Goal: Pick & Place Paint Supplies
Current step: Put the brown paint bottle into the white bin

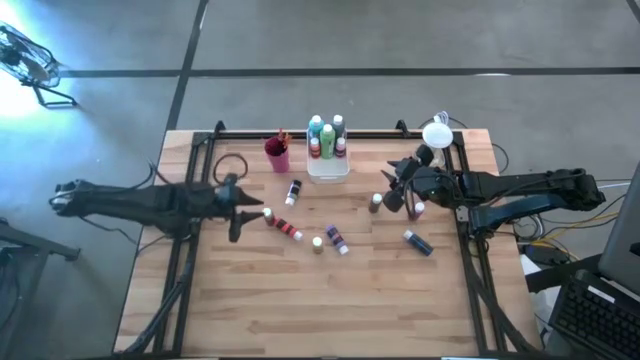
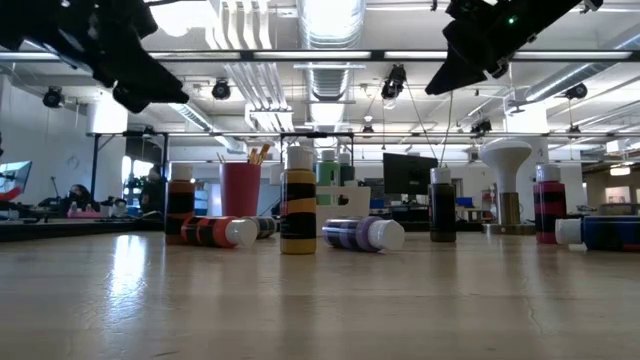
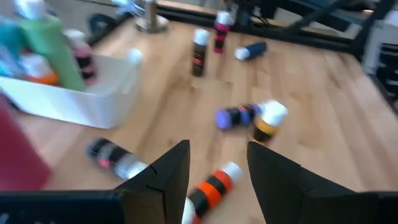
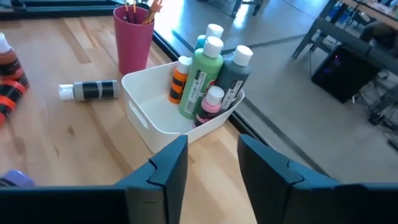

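Bright ceiling lights (image 2: 330, 20) overhead; left wrist view blurred, table (image 2: 320, 300) sheen.

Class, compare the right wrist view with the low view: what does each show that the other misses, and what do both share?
Only the right wrist view looks down into the white tray, showing the green bottle and grey bottle standing inside, framed by the open right claw. Only the low view shows the yellow-and-black bottle standing upright. Both show the magenta cup holding brushes.
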{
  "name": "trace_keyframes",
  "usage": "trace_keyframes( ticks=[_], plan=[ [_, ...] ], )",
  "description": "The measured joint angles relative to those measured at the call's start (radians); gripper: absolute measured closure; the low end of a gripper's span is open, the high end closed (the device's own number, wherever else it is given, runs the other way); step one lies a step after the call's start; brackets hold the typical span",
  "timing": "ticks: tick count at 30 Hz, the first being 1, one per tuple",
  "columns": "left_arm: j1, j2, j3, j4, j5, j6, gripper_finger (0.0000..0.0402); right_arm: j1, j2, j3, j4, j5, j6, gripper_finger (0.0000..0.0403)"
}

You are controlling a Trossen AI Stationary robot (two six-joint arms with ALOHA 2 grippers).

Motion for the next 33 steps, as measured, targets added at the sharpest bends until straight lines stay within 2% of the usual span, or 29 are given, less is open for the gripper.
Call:
trace_keyframes(
  ticks=[4,11,14,22,33],
  plan=[
    [-0.105,-0.006,-0.025,-0.015,-0.032,-0.047,0.0236,0.0,0.0,0.0,0.0,0.0,0.039,0.0241],
    [-0.234,0.006,-0.071,-0.046,-0.229,-0.068,0.0236,0.0,0.0,0.0,0.024,0.0,0.042,0.0208],
    [-0.246,0.01,-0.104,-0.049,-0.28,-0.068,0.0236,0.0,0.0,0.0,0.042,0.001,0.042,0.0197],
    [-0.246,0.015,-0.168,0.011,-0.304,-0.075,0.0236,0.0,0.001,0.0,0.046,0.001,0.047,0.0174],
    [-0.244,0.021,-0.182,0.041,-0.39,-0.141,0.0236,0.0,0.001,0.0,0.048,0.001,0.049,0.0134]
  ],
)
